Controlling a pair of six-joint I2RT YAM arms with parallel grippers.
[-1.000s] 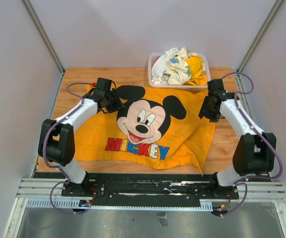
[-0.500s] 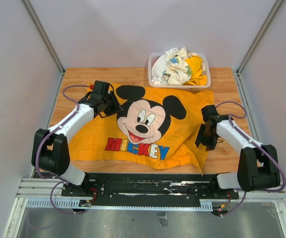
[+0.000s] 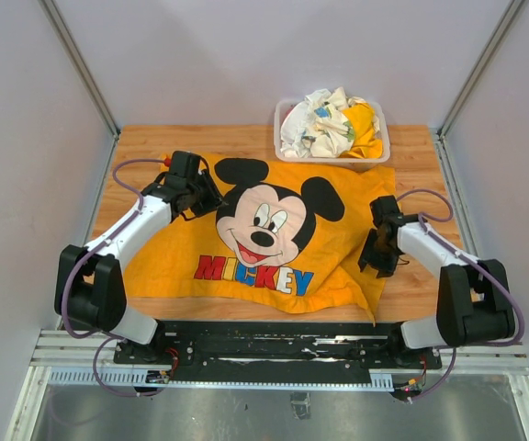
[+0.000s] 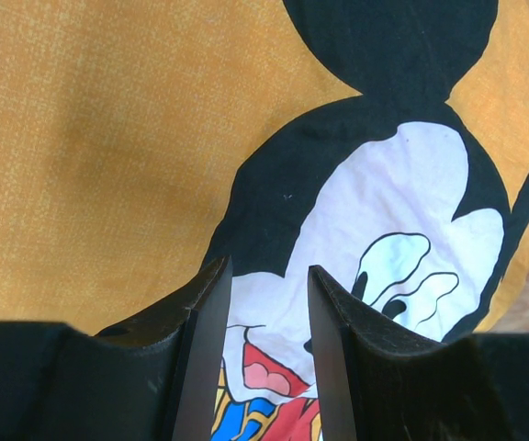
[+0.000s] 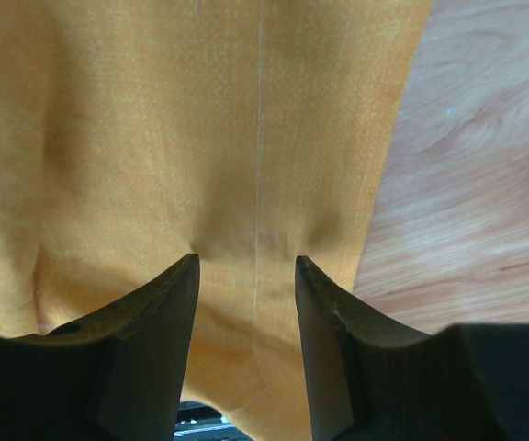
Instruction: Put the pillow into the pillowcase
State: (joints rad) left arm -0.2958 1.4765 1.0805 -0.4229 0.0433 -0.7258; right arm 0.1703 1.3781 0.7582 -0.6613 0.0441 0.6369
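**A:** Pillowcase (image 3: 274,230) first: where does it lie?

**B:** Spread flat over most of the wooden table (image 3: 136,138), print side up. The big mouse face is in the middle and the coloured letters are below it. Its near right corner is rumpled and folded.

**A:** And the arms?

**B:** The left arm (image 3: 131,225) reaches across the left part of the cloth. The right arm (image 3: 439,248) bends in over the bare wood on the right.

**A:** Anything behind the cloth?

**B:** A clear plastic bin (image 3: 278,129) at the far edge, touching the pillowcase's far hem. It is heaped with crumpled white and yellow cloths (image 3: 324,124).

**A:** The left gripper (image 4: 269,271)?

**B:** Raised over the far left of the pillowcase, just beside the mouse's black ear. Its jaws stand partly apart, with the print showing through the gap and nothing between them.

**A:** The right gripper (image 5: 246,262)?

**B:** At the pillowcase's right edge, with wood just beside it. Its jaws are partly apart too, tips down at the orange cloth, which creases a little there. No fold is pinched between them
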